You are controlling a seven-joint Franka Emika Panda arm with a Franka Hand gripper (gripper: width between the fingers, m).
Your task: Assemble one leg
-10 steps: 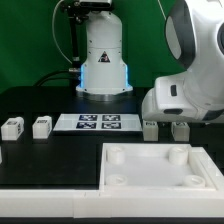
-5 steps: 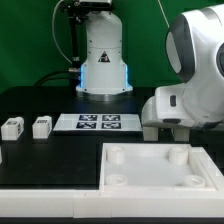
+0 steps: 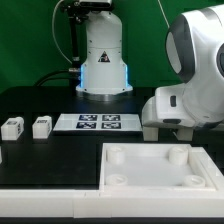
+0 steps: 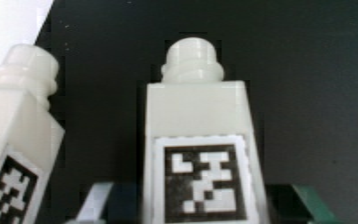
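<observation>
In the wrist view a white leg (image 4: 197, 110) with a black-and-white tag lies flat between my fingers, knob end pointing away. My gripper (image 4: 202, 202) has closed on it and grips it. A second leg (image 4: 16, 120) lies close beside it. In the exterior view my gripper (image 3: 165, 128) is down at the back right behind the white tabletop (image 3: 150, 182) and partly hides these two legs. Two more legs (image 3: 12, 127) (image 3: 41, 126) lie at the exterior view's left.
The marker board (image 3: 100, 122) lies flat between the left legs and my gripper. The robot base (image 3: 103, 60) stands behind it. The tabletop has round corner sockets (image 3: 117, 155) and fills the front right of the black table.
The arm has come down and shifted over the two right-hand legs, which showed a second ago and are now partly hidden in the exterior view. Only my fingers have moved in the last half second.
</observation>
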